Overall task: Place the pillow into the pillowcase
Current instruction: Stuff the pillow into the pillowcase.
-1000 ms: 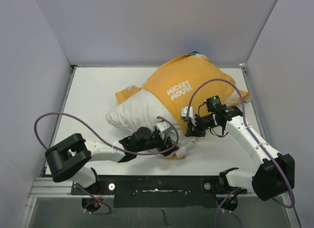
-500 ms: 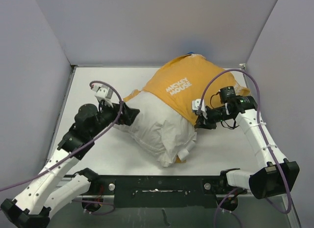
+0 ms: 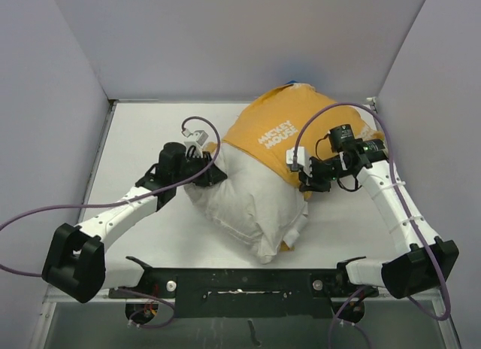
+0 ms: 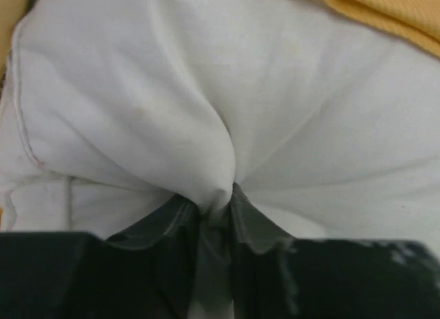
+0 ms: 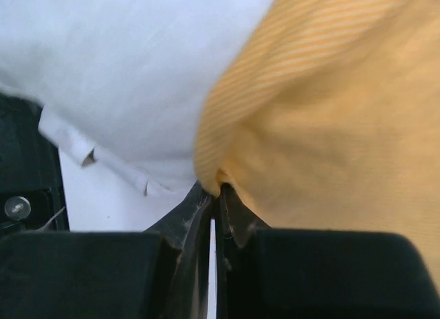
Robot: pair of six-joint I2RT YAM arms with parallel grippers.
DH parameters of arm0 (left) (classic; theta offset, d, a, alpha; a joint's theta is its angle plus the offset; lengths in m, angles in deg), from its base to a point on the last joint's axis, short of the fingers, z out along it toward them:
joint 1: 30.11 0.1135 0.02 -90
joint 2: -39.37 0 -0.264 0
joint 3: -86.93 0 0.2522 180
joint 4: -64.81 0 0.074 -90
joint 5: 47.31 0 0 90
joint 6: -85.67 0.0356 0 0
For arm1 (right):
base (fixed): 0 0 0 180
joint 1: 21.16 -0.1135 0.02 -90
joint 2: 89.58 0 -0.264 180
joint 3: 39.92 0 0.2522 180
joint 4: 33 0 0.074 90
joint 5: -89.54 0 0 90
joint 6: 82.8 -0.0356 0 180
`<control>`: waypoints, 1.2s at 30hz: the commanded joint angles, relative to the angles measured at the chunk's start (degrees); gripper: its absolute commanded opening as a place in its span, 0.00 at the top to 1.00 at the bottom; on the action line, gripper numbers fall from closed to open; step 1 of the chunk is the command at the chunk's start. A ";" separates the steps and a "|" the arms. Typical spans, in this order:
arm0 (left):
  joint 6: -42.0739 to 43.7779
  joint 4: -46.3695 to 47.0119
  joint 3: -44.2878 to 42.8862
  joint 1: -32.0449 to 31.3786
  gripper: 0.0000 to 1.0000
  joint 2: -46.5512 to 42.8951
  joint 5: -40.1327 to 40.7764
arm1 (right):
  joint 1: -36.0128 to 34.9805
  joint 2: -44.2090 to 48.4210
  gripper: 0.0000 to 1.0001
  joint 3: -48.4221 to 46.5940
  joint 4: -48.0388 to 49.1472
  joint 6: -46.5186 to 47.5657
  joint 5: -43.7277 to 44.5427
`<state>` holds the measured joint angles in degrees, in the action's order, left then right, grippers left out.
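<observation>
The left fingers [image 4: 242, 217] pinch a fold of the pillow [image 3: 248, 202]; the right fingers [image 5: 232, 212] clamp the hem of the pillowcase [image 3: 289, 127], half-sheathing it mid-way across the counter [image 3: 143, 138]. Either thin pinch may slip, letting the hem spring back.

The overhead view is lit evenly from above; a soft shadow is cast by the plump white fabric pillow [image 3: 248, 206] on the white tabletop [image 3: 143, 138]. In the wrist views the mustard-yellow fabric pillowcase [image 5: 330, 113] is blurred up close, and lower edges are lost in black.
</observation>
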<state>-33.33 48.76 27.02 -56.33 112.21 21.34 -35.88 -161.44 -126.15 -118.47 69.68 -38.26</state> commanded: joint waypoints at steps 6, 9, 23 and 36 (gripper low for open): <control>-8.68 15.63 9.82 -19.48 0.91 -1.65 3.94 | -12.12 -12.03 1.00 -21.93 6.62 -9.69 -10.66; -9.60 17.91 12.62 -27.42 0.88 -5.69 12.00 | -13.38 -12.63 1.00 -22.96 3.40 -5.65 -17.12; -0.11 8.92 13.92 -37.76 0.41 -19.39 24.91 | 6.69 -3.04 0.99 -4.24 24.75 -22.13 -0.01; -7.40 -29.12 11.22 -36.31 0.12 -33.76 46.20 | 16.17 -2.14 0.26 -16.33 14.16 -12.58 -15.29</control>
<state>-36.32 32.87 37.70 -93.31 74.88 58.28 -19.57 -170.57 -136.38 -99.56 50.47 -39.75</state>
